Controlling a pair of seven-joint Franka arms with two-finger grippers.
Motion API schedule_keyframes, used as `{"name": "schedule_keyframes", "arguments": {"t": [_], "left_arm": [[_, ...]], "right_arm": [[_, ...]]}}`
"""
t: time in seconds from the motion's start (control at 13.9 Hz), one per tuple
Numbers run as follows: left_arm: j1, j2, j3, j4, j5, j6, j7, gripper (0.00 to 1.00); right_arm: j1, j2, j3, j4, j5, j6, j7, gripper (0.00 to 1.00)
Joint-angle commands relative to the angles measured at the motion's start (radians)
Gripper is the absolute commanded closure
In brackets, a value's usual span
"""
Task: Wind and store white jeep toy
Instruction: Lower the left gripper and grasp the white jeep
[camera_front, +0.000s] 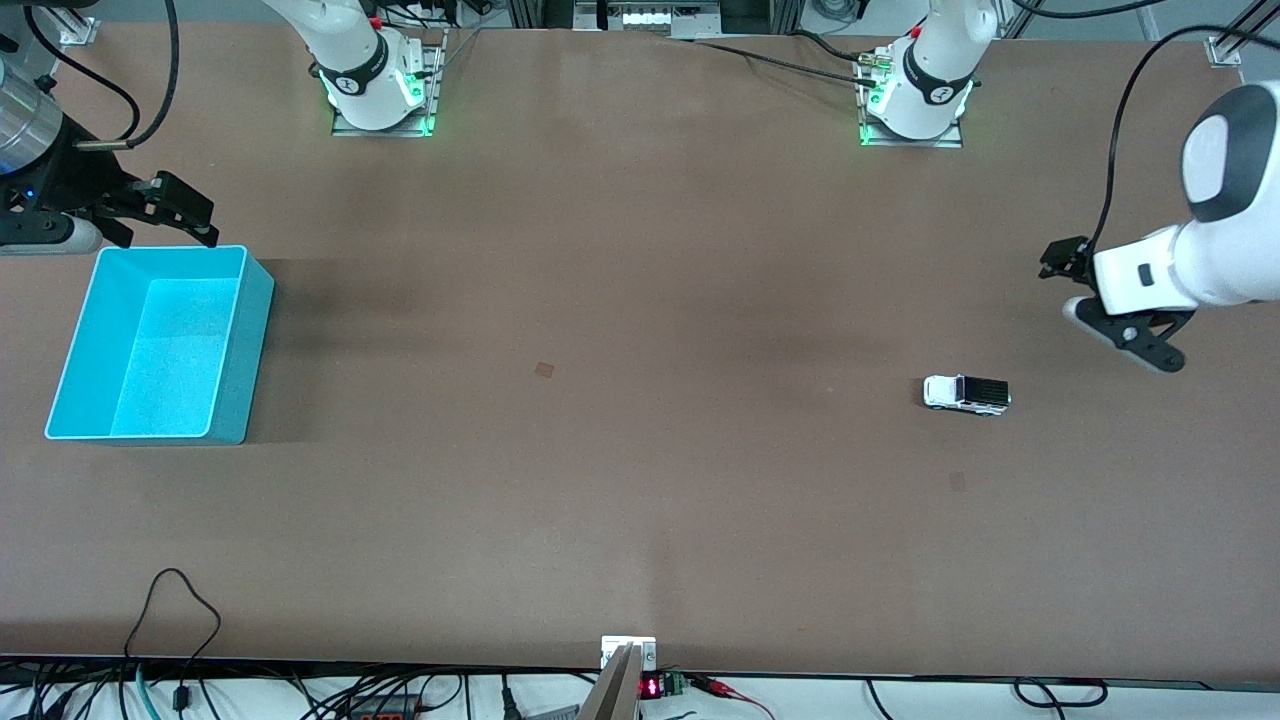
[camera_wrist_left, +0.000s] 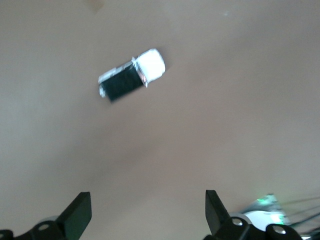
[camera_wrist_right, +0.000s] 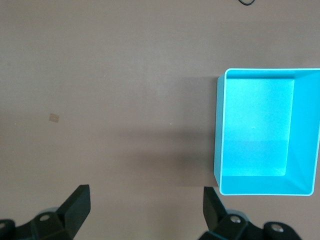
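The white jeep toy (camera_front: 966, 393) sits on its wheels on the brown bench (camera_front: 620, 300), lower right of the front view. The left claw (camera_front: 1110, 310) hangs above it at the right edge, fingers apart. The right claw (camera_front: 165, 210), also spread, hovers upper left by the turquoise bin (camera_front: 235, 340).

White jeep toy (camera_wrist_left: 132, 75) blurred in left wrist view; wheels unreadable. Turquoise bin (camera_wrist_right: 305, 190) cut off at 3 o'clock in right wrist view. Both wrist views show only 2 fingertips each.
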Motion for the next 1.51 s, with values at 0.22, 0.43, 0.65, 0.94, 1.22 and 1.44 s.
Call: {"name": "schedule_keyframes", "arguments": {"t": [0.22, 0.43, 0.65, 0.94, 1.22, 1.44], "left_arm": [[0.008, 0.079, -0.002, -0.093, 0.001, 0.221, 0.403, 0.0], [0.008, 0.122, -0.002, -0.164, 0.009, 0.406, 0.652, 0.0], [0.01, 0.128, -0.002, -0.31, 0.035, 0.647, 0.783, 0.0], [0.019, 0.211, -0.002, -0.328, 0.037, 0.793, 0.872, 0.0], [0.023, 0.234, -0.003, -0.328, 0.037, 0.813, 0.873, 0.02], [0.022, 0.257, -0.003, -0.322, 0.037, 0.861, 0.873, 0.05]], "right_arm": [[-0.008, -0.008, 0.003, 0.006, 0.011, -0.015, -0.013, 0.0], [-0.008, -0.008, 0.003, 0.006, 0.012, -0.015, -0.013, 0.0], [-0.008, -0.008, 0.003, 0.004, 0.012, -0.015, -0.012, 0.0], [-0.008, -0.008, 0.003, 0.004, 0.014, -0.015, -0.013, 0.0], [-0.008, -0.008, 0.003, 0.004, 0.012, -0.015, -0.013, 0.0], [-0.008, -0.008, 0.003, 0.004, 0.012, -0.015, -0.013, 0.0]]}}
